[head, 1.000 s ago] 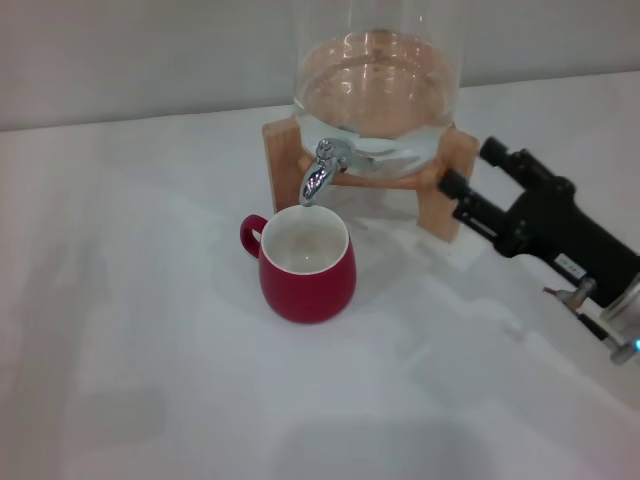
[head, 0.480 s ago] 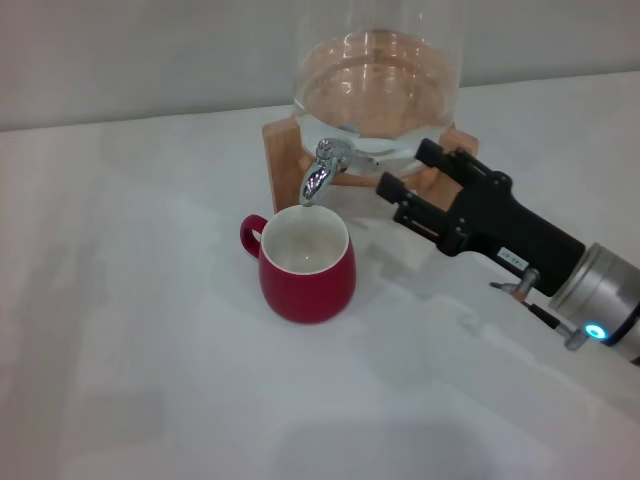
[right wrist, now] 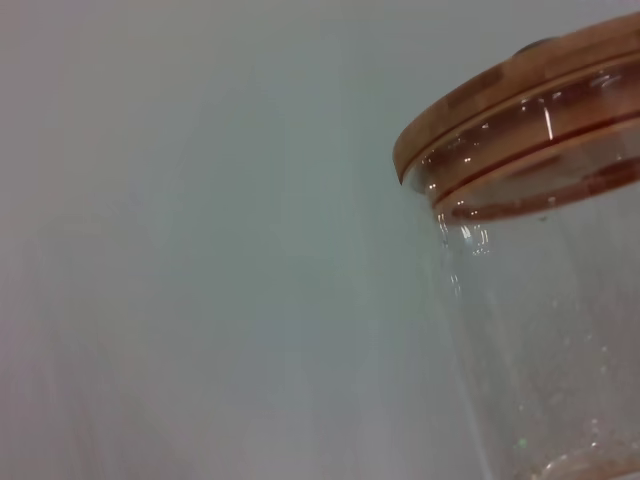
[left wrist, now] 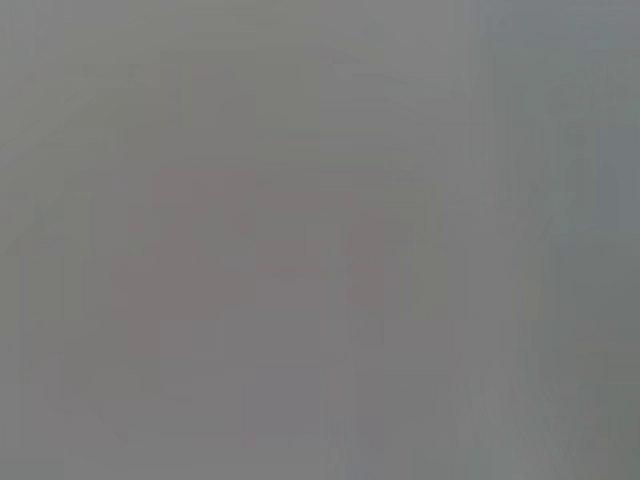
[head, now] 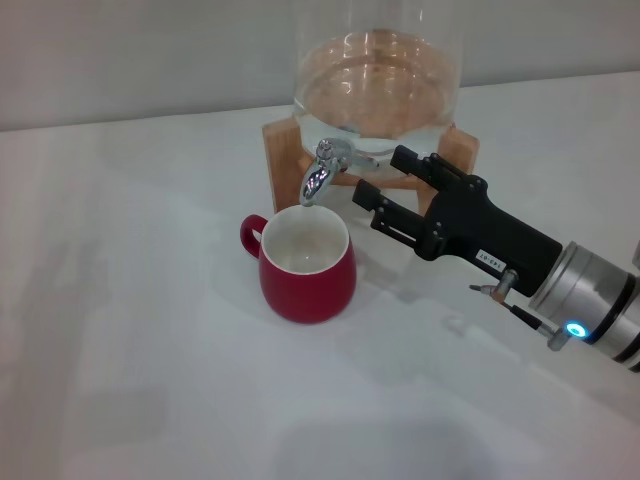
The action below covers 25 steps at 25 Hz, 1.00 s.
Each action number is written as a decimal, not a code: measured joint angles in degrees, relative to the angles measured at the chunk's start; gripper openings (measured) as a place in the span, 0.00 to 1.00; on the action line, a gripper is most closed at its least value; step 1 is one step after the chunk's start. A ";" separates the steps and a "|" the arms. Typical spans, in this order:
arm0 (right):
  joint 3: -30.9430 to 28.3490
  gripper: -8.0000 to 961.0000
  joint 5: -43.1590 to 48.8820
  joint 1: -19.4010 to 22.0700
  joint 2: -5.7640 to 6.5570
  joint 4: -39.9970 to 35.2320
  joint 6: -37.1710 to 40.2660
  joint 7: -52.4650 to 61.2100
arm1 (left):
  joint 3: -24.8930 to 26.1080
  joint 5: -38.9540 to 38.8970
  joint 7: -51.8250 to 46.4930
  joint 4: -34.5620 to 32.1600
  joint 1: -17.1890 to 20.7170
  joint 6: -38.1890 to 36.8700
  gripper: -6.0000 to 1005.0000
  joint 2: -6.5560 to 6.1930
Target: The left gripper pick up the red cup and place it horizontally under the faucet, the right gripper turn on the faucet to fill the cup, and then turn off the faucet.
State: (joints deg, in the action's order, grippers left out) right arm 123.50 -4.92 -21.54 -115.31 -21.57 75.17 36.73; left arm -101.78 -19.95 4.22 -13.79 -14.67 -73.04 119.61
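Note:
The red cup (head: pixel 306 268) stands upright on the white table, its white inside showing and its handle toward the left. Its mouth sits right under the spout of the chrome faucet (head: pixel 319 176). My right gripper (head: pixel 381 175) reaches in from the right, open, with its black fingertips just right of the faucet and a small gap between them and it. Nothing is between the fingers. The left gripper is out of view, and the left wrist view shows only flat grey.
The clear glass dispenser (head: pixel 376 90) holds water and rests on a wooden stand (head: pixel 281 158) behind the cup. The right wrist view shows the dispenser's glass wall (right wrist: pixel 540 330) and its wooden lid (right wrist: pixel 505 95). White table (head: pixel 130 330) spreads to the left and front.
My right gripper has moved left across the table, from beside the stand's right leg to just right of the faucet. The cup has stayed in place.

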 joint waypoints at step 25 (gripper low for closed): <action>3.08 0.83 0.01 -0.86 0.00 -2.02 -0.31 1.63 | 0.00 0.06 0.00 0.00 -0.62 0.00 0.43 -0.17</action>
State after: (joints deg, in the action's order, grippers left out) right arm 126.58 -4.91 -22.39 -115.32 -23.59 74.86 38.36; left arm -101.77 -19.89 4.22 -13.80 -15.29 -73.04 119.44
